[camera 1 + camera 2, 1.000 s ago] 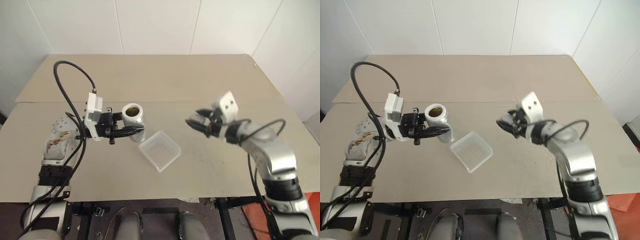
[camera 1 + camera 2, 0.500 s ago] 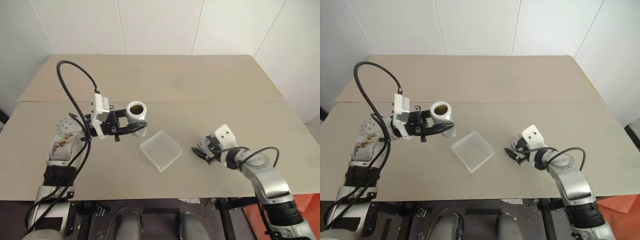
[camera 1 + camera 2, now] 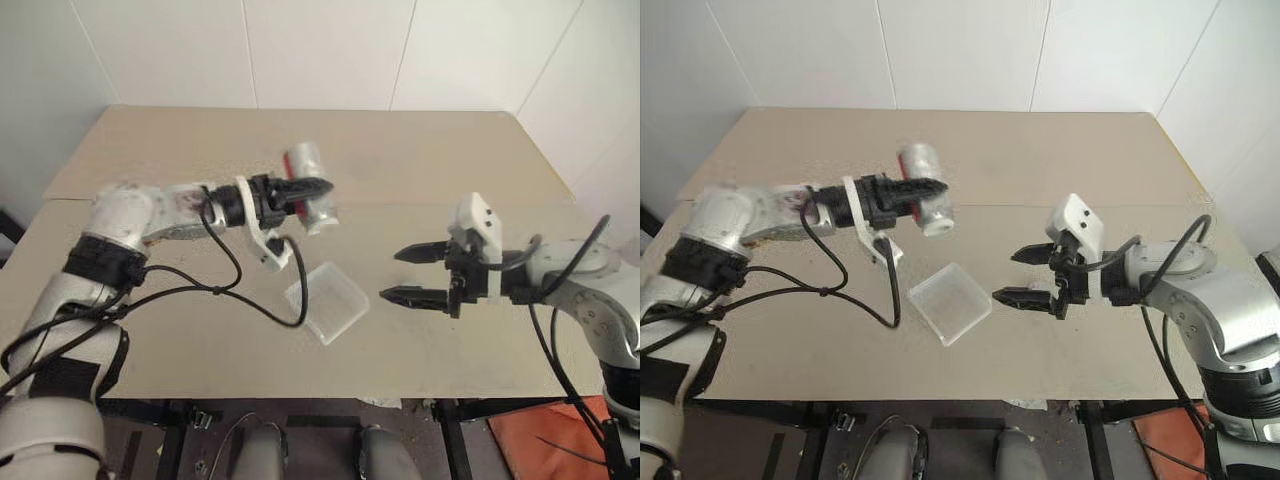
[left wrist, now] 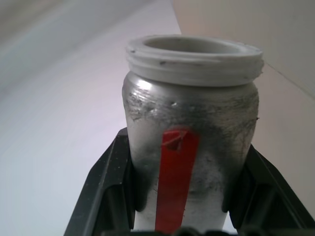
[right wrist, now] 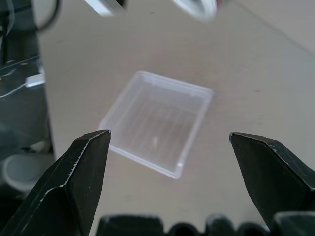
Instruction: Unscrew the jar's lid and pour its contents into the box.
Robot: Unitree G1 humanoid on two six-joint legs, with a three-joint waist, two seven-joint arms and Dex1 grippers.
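Left pincer (image 3: 300, 190) is clamped tight on the jar (image 3: 312, 180), one black finger on each side of its silvery-grey body, and holds it in the air above the tabletop (image 3: 400, 160). From the head views the jar lies tipped over, its open mouth toward the near edge of the tabletop and slightly downward, its base toward the far wall. In the left wrist view the jar (image 4: 189, 142) shows a bare threaded rim with no lid on it, a scuffed metallic wall and a red stripe of its label running between the two fingers (image 4: 106, 191). What is inside the jar cannot be told from these views.

Below the jar and a little nearer the front edge, the box (image 3: 326, 302) lies flat on the tabletop, a clear shallow square tray turned cornerwise. The jar's mouth hangs above and just beyond the far corner of the box, apart from it. The right wrist view looks down into the box (image 5: 157, 125), where ribbed lines cross its floor and one small pale spot shows, too faint to identify.

To the right of the box, the right pincer (image 3: 410, 274) hovers above the tabletop with its two fingers spread wide and nothing between them, its tips pointing toward the box.
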